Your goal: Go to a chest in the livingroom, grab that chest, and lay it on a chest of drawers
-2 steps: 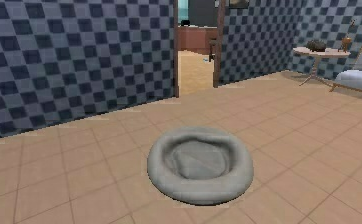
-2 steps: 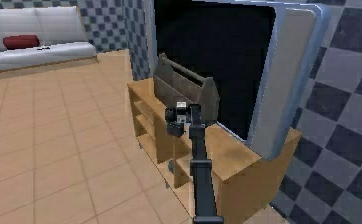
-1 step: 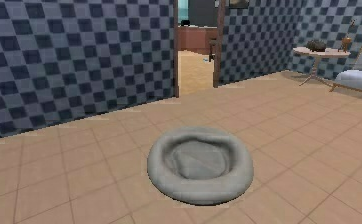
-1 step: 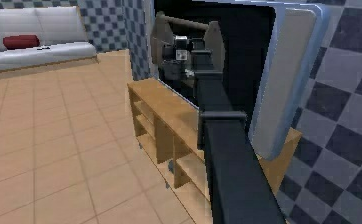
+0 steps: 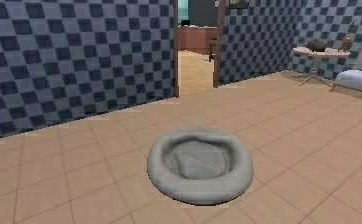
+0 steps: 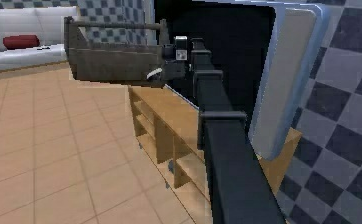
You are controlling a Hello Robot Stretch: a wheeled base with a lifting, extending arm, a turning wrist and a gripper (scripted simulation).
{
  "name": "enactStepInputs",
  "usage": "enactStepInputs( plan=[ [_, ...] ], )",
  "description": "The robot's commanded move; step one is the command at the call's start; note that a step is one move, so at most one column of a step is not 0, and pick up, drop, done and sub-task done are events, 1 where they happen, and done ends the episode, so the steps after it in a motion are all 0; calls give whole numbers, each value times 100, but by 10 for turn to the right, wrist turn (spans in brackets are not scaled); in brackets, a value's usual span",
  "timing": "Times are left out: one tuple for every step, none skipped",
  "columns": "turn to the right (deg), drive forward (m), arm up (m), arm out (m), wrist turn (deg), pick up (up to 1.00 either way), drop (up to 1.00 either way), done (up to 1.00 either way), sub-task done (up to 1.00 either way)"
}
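Observation:
In the arm side view a dark grey open box with a handle bar across its top, the chest [image 6: 109, 50], hangs at the far end of my gripper [image 6: 157, 72], clear of the tan floor. My gripper holds this chest. The dark arm bar [image 6: 224, 140] rises from the bottom edge to it. Right beneath the arm stands a low wooden unit with open shelves [image 6: 159, 135], and a large black television [image 6: 234, 60] stands on it.
A white sofa [image 6: 24, 50] with a red cushion stands beyond the chest. In the forward view a round grey pet bed [image 5: 200, 165] lies on the tiled floor ahead. A doorway [image 5: 195, 55] opens in the blue checked wall. A small table [image 5: 324, 55] stands at the right.

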Motion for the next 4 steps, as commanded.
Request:
enactStepInputs(
  plan=[
    [0,0,0,0,-450,0,0,0,0],
    [0,0,0,0,-450,0,0,0,0],
    [0,0,0,0,-240,0,0,0,0],
    [0,0,0,-48,0,0,0,0,0]
  ],
)
